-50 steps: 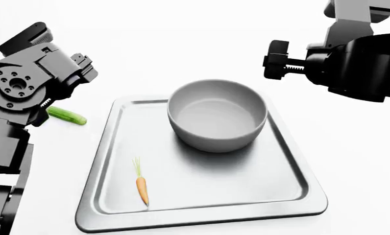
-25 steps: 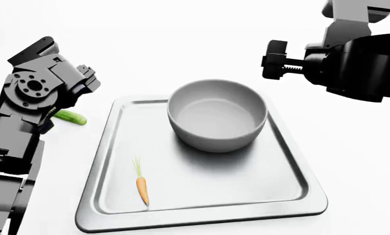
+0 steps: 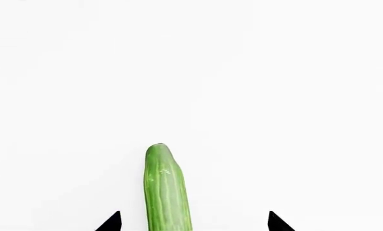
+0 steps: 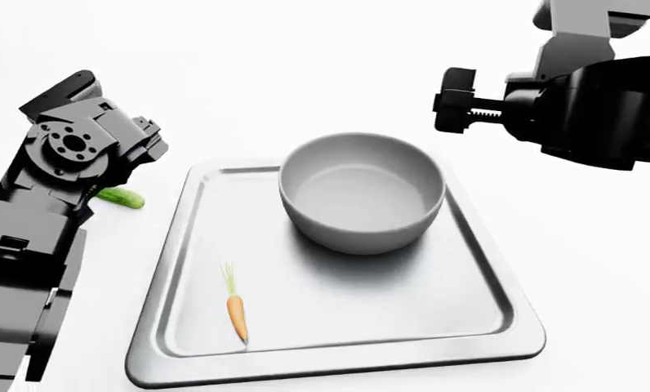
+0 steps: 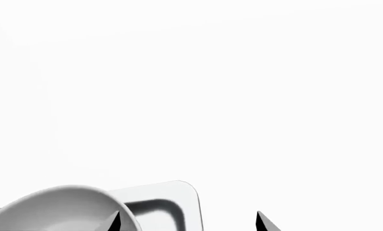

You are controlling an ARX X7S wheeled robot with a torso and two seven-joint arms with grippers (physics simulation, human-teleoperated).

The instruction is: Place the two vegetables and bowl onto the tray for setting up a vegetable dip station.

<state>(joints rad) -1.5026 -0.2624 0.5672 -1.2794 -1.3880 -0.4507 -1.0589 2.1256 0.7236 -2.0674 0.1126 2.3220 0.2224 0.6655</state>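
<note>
While the cucumber lies on the white worktop just off the tray at its ten o'clock, I see my left tool released, tips either side of it without touching. On the tray, the bowl sits at twelve o'clock and the carrot at seven. My right tool is spread wide, holding nothing, beyond the tray's two o'clock corner.

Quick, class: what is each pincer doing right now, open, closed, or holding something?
Left pincer: open, tips either side of the cucumber, not yet gripping it.
Right pincer: open, holding nothing, beyond the tray's back right corner.
</note>
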